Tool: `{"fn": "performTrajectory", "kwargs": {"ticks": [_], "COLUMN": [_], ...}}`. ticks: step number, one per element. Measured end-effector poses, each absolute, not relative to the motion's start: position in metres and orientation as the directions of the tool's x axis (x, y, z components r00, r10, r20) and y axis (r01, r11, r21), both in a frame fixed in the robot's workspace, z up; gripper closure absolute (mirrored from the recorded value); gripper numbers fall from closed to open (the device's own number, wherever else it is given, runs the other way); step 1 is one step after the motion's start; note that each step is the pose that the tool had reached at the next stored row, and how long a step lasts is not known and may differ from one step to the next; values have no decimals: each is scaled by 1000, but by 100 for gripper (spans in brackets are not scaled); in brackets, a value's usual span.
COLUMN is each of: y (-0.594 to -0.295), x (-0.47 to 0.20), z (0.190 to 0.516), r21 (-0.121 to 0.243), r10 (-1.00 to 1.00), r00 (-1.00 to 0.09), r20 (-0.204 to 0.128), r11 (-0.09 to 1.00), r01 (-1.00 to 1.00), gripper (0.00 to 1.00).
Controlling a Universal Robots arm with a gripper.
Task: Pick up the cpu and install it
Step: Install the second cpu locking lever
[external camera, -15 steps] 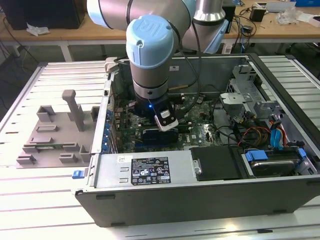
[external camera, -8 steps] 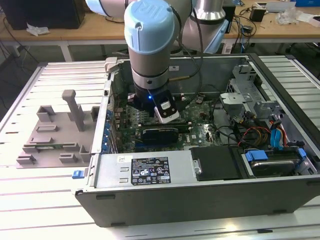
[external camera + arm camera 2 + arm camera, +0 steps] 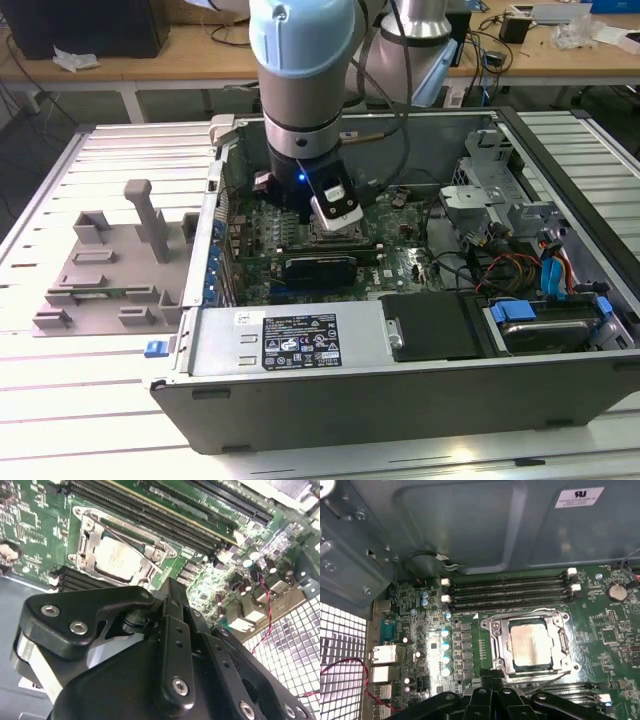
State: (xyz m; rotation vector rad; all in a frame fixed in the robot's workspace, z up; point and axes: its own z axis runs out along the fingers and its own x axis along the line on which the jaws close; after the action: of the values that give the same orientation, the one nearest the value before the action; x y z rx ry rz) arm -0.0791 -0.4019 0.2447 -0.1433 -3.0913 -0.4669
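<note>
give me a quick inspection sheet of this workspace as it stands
surface: slatted metal table carrying an open computer case lying on its side.
job's things: cpu sits flat in the motherboard socket, silver top showing in both wrist views; the metal frame lies around it.
clutter: grey plastic fixture on the table at the exterior view's left of the case.
grippers: tool hangs just above the socket, holding nothing; fingers shut together.
cables: red and black wire pair beside the rear ports; blue and mixed wires by the drive bay.
surroundings: wooden bench behind the table with small items on it.
</note>
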Motion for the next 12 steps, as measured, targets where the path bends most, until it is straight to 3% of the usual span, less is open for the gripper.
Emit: {"fn": "performTrajectory", "kwargs": {"ticks": [9,12], "y": [-402,-402], "x": [-54,-40], "z": [253,253], "r21": [250,232], "r10": [101,102], "r00": [-994,-992], "r20": [50,74], "r11": [962,966], "r01": [110,117], "gripper": [89,89]}}
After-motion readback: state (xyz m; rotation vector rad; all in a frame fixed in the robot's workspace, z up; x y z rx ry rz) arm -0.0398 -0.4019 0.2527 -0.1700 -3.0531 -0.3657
